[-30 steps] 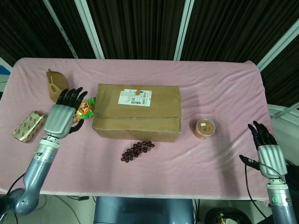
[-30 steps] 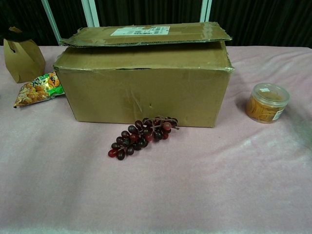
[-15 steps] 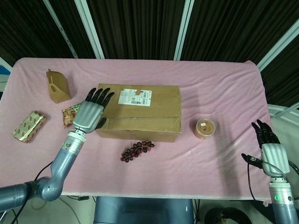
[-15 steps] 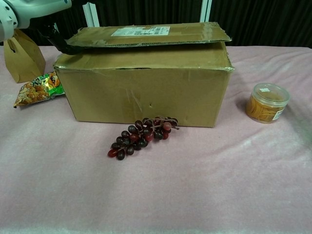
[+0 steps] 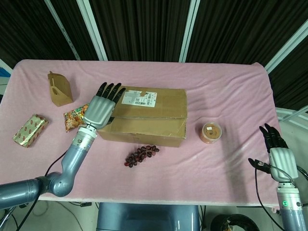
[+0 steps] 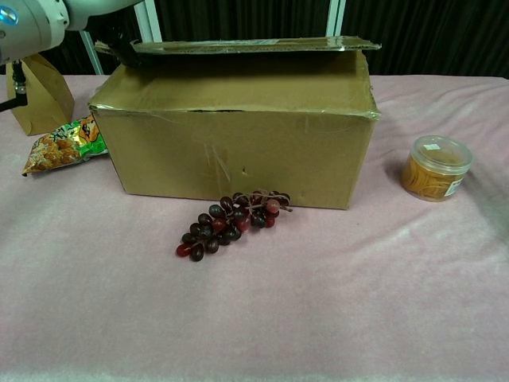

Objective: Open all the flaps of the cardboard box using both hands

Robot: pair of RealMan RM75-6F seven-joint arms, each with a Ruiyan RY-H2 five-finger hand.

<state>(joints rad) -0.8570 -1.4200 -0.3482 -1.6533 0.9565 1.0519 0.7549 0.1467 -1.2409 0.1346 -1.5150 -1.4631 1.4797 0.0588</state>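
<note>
Pink cloth is covering the table point(image 5: 226, 96), and everything is sitting on it. Nearest to the robot, the right hand point(image 5: 278, 154) is waiting by the table's near right edge, well apart from the box. Its fingers are straight and it is holding nothing. A bunch of dark grapes point(image 6: 231, 222) is lying just in front of the cardboard box point(image 6: 238, 151). A small round tub point(image 6: 434, 167) is sitting to the right of the box.

The box is resting in the middle of the table. The left hand point(image 5: 100, 109) is reaching over its left end, fingers point(image 5: 111, 91) stretched out flat. It is touching the far top flap point(image 6: 246, 46) at the left corner, and that flap is tipping up a little. I cannot tell if the hand is really gripping it. The near top flap point(image 6: 238, 87) is lying flat.

So I think the job is only starting. One flap is lifting a bit, and all the others are left to open.
</note>
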